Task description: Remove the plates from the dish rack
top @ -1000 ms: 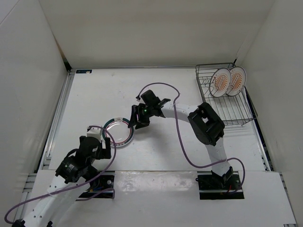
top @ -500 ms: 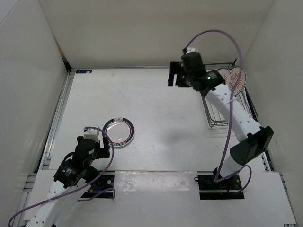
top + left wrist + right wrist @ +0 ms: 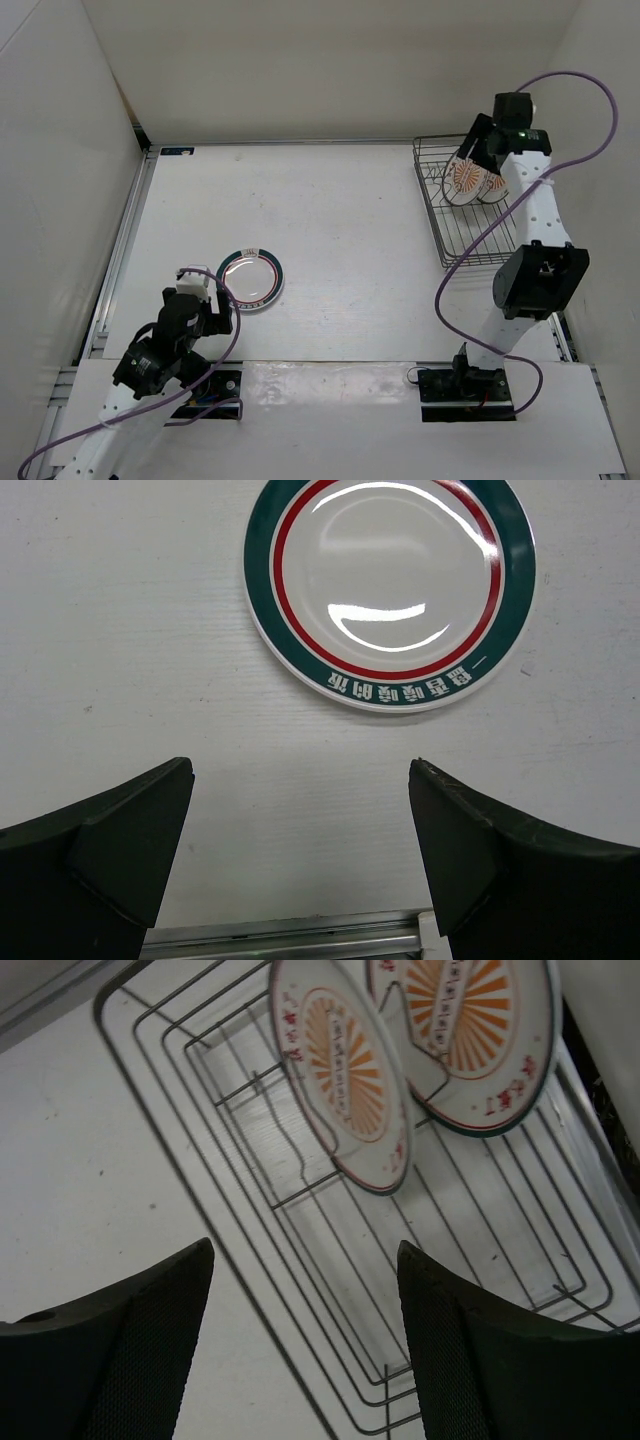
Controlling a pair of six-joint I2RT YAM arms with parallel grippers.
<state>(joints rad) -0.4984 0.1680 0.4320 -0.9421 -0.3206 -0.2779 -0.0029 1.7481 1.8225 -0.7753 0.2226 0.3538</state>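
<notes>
Right jaws apart, empty, over dish rack point(image 3: 478, 235); two sunburst plates point(image 3: 345, 1070) stand on edge inside. Left jaws apart, empty, near green-rimmed plate point(image 3: 390, 580) flat on bench point(image 3: 130, 660).

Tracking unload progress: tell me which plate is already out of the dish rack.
The green-rimmed plate, lying flat on the table; both orange sunburst plates stand in the dish rack.

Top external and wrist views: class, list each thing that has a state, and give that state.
Dish rack: holds two plates.
Left sunburst plate: on edge in the rack.
Right sunburst plate: on edge in the rack.
Green-rimmed plate: flat on the table, outside the rack.
Left gripper: open, empty.
Right gripper: open, empty, above the rack.
</notes>
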